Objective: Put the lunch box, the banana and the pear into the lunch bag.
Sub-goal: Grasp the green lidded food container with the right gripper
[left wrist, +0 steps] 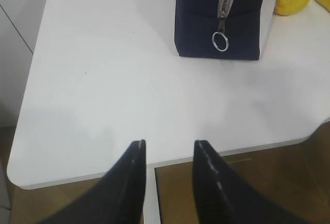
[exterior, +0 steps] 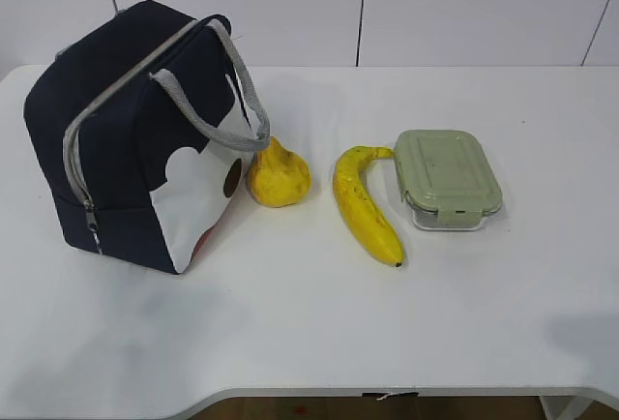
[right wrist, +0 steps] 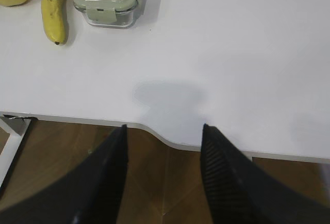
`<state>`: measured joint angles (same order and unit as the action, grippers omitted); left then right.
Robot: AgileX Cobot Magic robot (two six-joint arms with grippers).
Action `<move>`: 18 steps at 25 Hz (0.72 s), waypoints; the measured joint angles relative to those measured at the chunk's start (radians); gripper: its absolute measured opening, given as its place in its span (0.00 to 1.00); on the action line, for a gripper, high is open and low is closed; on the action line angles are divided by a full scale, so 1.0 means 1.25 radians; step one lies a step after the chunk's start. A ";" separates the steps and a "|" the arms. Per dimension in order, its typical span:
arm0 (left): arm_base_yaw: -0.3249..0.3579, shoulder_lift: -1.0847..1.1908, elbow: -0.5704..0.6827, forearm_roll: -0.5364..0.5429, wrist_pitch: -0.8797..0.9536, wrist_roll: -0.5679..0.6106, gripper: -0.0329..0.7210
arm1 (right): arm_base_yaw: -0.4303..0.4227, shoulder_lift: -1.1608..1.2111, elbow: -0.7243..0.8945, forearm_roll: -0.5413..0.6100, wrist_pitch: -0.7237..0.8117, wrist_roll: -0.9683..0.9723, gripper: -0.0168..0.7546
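so far nothing packed: lunch box (exterior: 448, 176), banana (exterior: 366, 204), pear (exterior: 279, 174) lying beside zipped lunch bag (exterior: 126, 139); left gripper (left wrist: 169, 154), right gripper (right wrist: 164, 140) apart, empty.

One lunch bag (exterior: 126, 139), one pear (exterior: 279, 175), one banana (exterior: 366, 205), one lunch box (exterior: 446, 177).

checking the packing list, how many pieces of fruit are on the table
2: the pear stands beside the lunch bag, and the banana lies between the pear and the lunch box. The bag could hide more.
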<state>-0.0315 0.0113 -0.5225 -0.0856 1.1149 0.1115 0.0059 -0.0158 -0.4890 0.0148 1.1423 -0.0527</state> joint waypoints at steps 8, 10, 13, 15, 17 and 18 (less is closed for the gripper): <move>0.000 0.000 0.000 0.000 0.000 0.000 0.36 | 0.000 0.000 0.000 0.000 0.000 0.000 0.51; 0.000 0.000 0.000 0.000 0.000 0.000 0.36 | 0.000 0.000 0.000 0.000 0.000 0.000 0.51; 0.000 0.000 0.000 0.000 0.000 0.000 0.36 | 0.000 0.000 0.000 0.000 0.000 0.000 0.51; 0.000 0.000 0.000 0.000 0.000 0.000 0.36 | 0.000 0.000 0.000 0.000 0.000 0.000 0.51; 0.000 0.000 0.000 0.000 0.000 0.000 0.36 | 0.000 0.000 0.000 0.000 0.000 0.000 0.51; 0.000 0.000 0.000 0.000 0.000 0.000 0.36 | 0.000 0.000 0.000 0.000 0.000 0.000 0.51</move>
<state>-0.0315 0.0113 -0.5225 -0.0856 1.1149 0.1115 0.0059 -0.0158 -0.4890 0.0148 1.1423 -0.0527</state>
